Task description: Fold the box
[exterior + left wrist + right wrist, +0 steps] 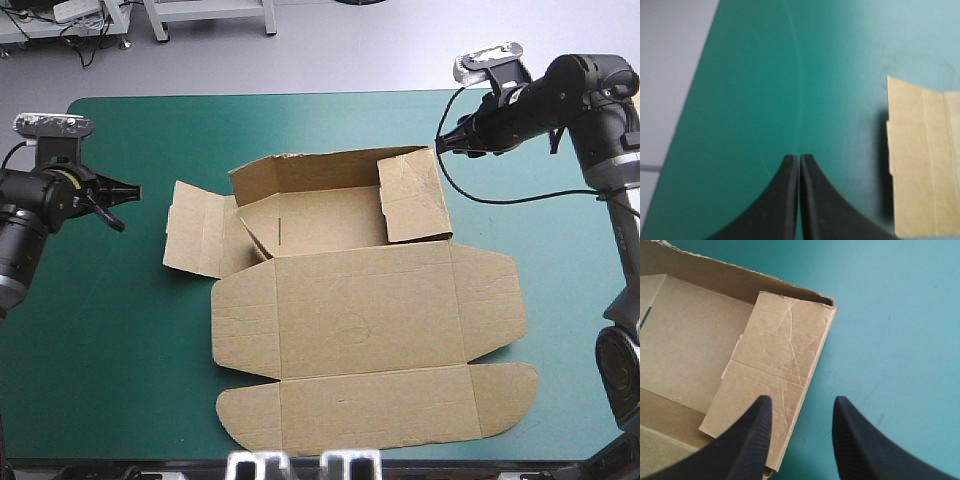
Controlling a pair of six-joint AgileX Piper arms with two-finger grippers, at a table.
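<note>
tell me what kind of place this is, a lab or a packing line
Most likely a robot lab test bench: the left gripper and right gripper stand at one table with a teal-green cover, and a single brown box, partly folded, lies on it.

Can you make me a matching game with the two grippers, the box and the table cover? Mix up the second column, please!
Column one:
1. left gripper
2. right gripper
3. box
4. table cover

Column two:
A. teal-green
B. open, by a creased flap
C. brown, partly folded
D. shut

Pairs: 1-D, 2-B, 3-C, 4-A.
</note>
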